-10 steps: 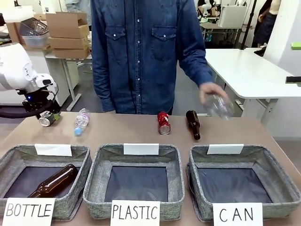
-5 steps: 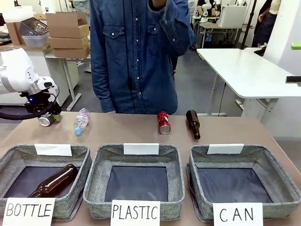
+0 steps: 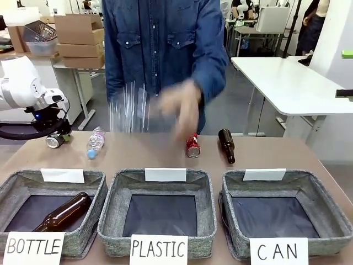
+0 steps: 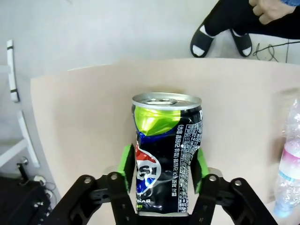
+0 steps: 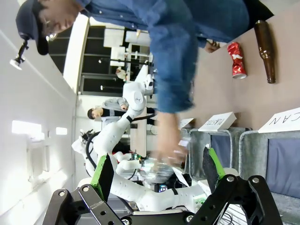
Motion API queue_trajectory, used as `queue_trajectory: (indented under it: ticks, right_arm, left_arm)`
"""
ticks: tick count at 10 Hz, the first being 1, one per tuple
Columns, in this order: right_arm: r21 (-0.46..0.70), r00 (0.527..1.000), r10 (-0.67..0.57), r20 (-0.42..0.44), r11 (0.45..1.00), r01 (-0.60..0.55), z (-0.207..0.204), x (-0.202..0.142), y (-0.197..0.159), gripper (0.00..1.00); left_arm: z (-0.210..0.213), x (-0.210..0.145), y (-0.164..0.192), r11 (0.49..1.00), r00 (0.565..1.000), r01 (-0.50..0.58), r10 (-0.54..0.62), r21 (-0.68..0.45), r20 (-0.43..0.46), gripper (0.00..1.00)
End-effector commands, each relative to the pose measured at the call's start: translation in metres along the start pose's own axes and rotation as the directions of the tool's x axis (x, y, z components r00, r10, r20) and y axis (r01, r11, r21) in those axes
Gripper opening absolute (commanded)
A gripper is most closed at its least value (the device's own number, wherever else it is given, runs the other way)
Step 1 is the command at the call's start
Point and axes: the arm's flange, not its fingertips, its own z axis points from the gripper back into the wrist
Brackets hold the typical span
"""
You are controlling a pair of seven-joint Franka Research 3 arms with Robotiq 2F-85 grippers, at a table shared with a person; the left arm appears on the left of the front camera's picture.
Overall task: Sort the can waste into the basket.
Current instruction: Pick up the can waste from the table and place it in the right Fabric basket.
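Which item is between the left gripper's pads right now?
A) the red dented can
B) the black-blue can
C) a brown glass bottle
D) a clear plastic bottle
B: the black-blue can lies inside the left gripper, with the jaws closing on both its sides.

there is a black-blue can (image 4: 168, 159), a red can (image 3: 192, 144) and a grey basket (image 3: 331, 216).

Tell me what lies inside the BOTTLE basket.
A brown bottle lies slanted on the dark lining of the basket. Its lower end is hidden behind the front wall.
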Motion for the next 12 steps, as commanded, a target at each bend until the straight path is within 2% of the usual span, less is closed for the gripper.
queue_trajectory:
  ticks: [1, 2, 3, 4, 6, 7, 8, 9, 10, 11, 12]
  right_arm:
    - [0.028, 1.000, 0.022, 0.002, 0.999, -0.022, -0.001, 0.003, 0.001, 1.00]
    - [0.028, 1.000, 0.022, 0.002, 0.999, -0.022, -0.001, 0.003, 0.001, 1.00]
    - [0.028, 1.000, 0.022, 0.002, 0.999, -0.022, -0.001, 0.003, 0.001, 1.00]
    - [0.028, 1.000, 0.022, 0.002, 0.999, -0.022, -0.001, 0.003, 0.001, 1.00]
    - [0.028, 1.000, 0.022, 0.002, 0.999, -0.022, -0.001, 0.003, 0.001, 1.00]
    - [0.028, 1.000, 0.022, 0.002, 0.999, -0.022, -0.001, 0.003, 0.001, 1.00]
    - [0.028, 1.000, 0.022, 0.002, 0.999, -0.022, -0.001, 0.003, 0.001, 1.00]
    - [0.028, 1.000, 0.022, 0.002, 0.999, -0.022, -0.001, 0.003, 0.001, 1.00]
    - [0.028, 1.000, 0.022, 0.002, 0.999, -0.022, -0.001, 0.003, 0.001, 1.00]
    - [0.028, 1.000, 0.022, 0.002, 0.999, -0.022, -0.001, 0.003, 0.001, 1.00]
    - [0.028, 1.000, 0.022, 0.002, 0.999, -0.022, -0.001, 0.003, 0.001, 1.00]
  left_arm:
    - [0.000, 0.001, 0.004, 0.999, 0.999, 0.034, -0.035, 0.029, 0.030, 0.00]
    - [0.000, 0.001, 0.005, 0.999, 0.999, 0.037, -0.038, 0.031, 0.028, 0.15]
    - [0.000, 0.001, 0.005, 0.999, 0.999, 0.035, -0.036, 0.030, 0.024, 0.05]
    - [0.000, 0.001, 0.005, 0.999, 0.999, 0.032, -0.032, 0.031, 0.015, 0.00]
    - [0.002, 0.000, 0.006, 1.000, 1.000, 0.004, -0.004, 0.004, -0.010, 0.00]
    - [0.012, -0.002, 0.007, 1.000, 1.000, -0.008, 0.008, -0.011, -0.022, 0.29]
    - [0.046, -0.020, 0.001, 0.996, 1.000, 0.001, -0.001, -0.090, -0.003, 0.29]
    - [0.099, -0.056, -0.011, 0.984, 0.998, 0.061, -0.056, -0.169, 0.031, 0.29]
    - [0.164, -0.113, -0.033, 0.950, 0.983, 0.182, -0.168, -0.254, 0.079, 0.29]
    - [0.209, -0.170, -0.057, 0.892, 0.930, 0.361, -0.324, -0.273, 0.174, 0.29]
    - [0.235, -0.223, -0.080, 0.807, 0.846, 0.531, -0.483, -0.260, 0.228, 0.29]
